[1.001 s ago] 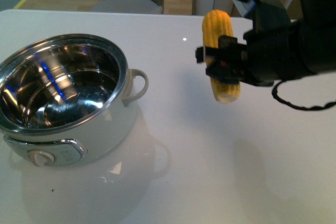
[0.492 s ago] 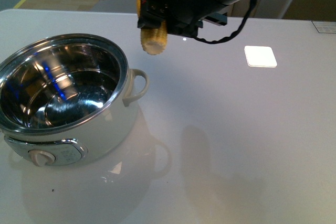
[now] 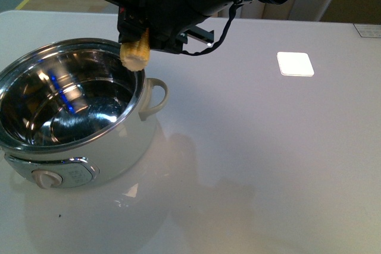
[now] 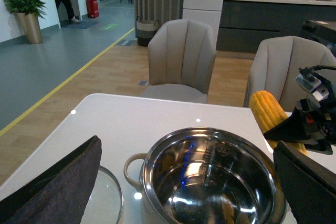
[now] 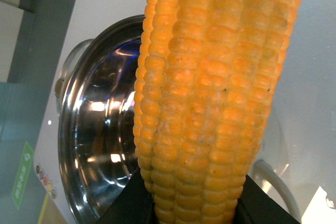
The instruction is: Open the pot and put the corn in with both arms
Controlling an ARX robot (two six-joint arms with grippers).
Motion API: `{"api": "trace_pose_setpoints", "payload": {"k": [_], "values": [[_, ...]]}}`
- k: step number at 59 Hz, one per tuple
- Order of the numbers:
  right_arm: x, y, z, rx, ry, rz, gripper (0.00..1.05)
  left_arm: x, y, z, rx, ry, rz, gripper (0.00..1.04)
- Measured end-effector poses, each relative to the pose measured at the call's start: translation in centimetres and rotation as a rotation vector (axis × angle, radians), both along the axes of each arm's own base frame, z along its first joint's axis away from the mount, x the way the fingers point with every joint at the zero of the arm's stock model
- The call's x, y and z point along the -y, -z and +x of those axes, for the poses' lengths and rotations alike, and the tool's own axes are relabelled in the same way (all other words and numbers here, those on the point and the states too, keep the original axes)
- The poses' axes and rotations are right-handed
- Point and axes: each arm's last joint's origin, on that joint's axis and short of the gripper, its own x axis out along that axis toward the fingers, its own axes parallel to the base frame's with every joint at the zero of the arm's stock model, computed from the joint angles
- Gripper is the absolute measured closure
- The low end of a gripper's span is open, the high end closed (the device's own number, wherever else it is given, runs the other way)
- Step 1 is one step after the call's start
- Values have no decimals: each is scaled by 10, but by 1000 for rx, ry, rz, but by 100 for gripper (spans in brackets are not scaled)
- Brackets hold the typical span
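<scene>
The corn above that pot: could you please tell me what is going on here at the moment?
The right gripper holds the corn roughly upright, its lower end hanging over the rim of the pot. The pot is open and its steel inside is empty. The glass lid lies on the table beside it. The left gripper is open, holds nothing and faces the pot. The corn is not yet in.

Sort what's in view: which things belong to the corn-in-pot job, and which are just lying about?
Job: pot, corn, lid.
Lying about: white square, chairs, plant.
</scene>
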Motion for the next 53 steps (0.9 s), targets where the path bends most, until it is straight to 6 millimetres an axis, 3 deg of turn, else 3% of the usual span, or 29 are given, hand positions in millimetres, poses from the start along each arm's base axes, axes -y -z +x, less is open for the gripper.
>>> {"api": "trace_pose_setpoints", "payload": {"k": [16, 27, 53], "values": [[-21, 3, -3, -79, -77, 36, 84, 0, 0, 0, 0, 0, 0, 7], [-35, 17, -12, -129, -134, 4, 84, 0, 0, 0, 0, 0, 0, 7], [-42, 36, -21, -152, -174, -60, 84, 0, 0, 0, 0, 0, 0, 7]]}}
